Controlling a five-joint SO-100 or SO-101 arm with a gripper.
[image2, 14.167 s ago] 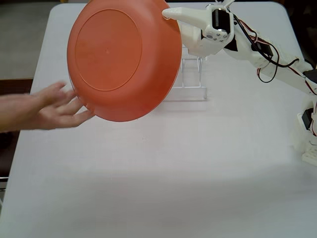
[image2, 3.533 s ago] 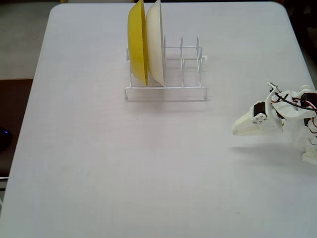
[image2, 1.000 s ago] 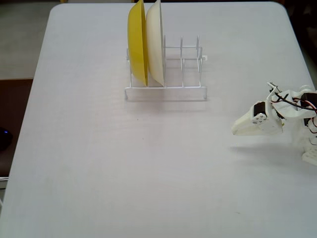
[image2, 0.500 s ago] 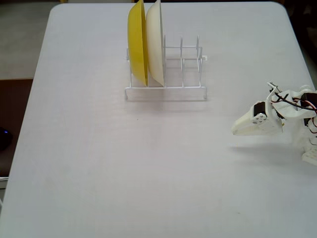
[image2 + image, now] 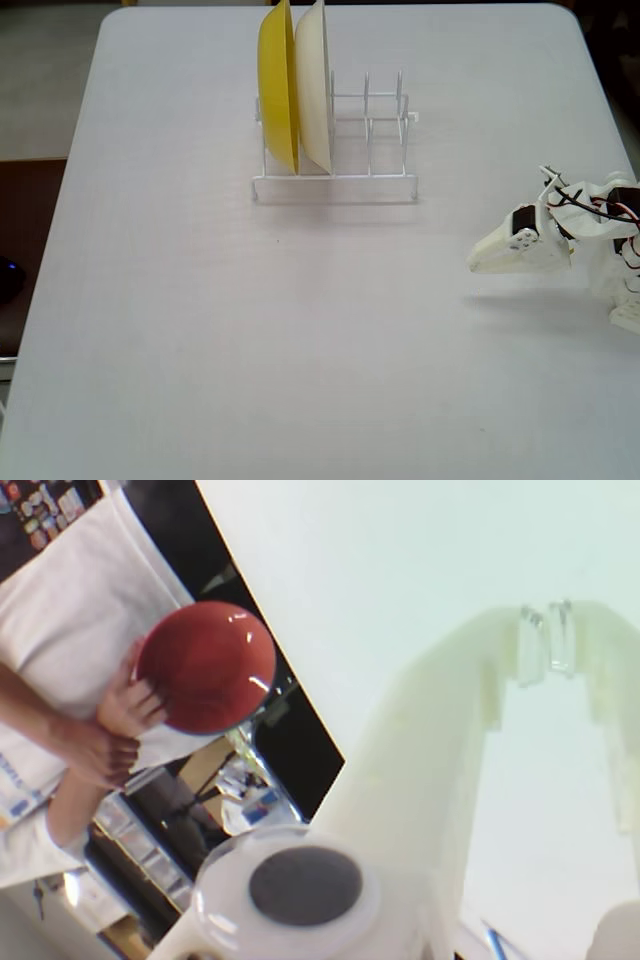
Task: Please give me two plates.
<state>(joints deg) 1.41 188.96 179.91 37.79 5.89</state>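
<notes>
In the wrist view a person's hand holds an orange plate [image 5: 205, 665] off the table's edge, far from me. My gripper [image 5: 545, 630] is shut, its pale fingertips meeting with nothing between them. In the fixed view the gripper [image 5: 476, 262] rests low at the table's right side, folded back on the arm and pointing left, well away from the rack. A yellow plate and a cream-white plate show in the fixed view.
A white wire rack [image 5: 335, 182] stands at the back middle, holding a yellow plate [image 5: 277, 85] and a cream-white plate [image 5: 314, 80] upright in its left slots. The person [image 5: 60, 620] stands beyond the table's edge.
Fourteen seconds ago the gripper held the orange plate out to a hand at the left. The arm has since folded back at the right and has not moved over the last seconds.
</notes>
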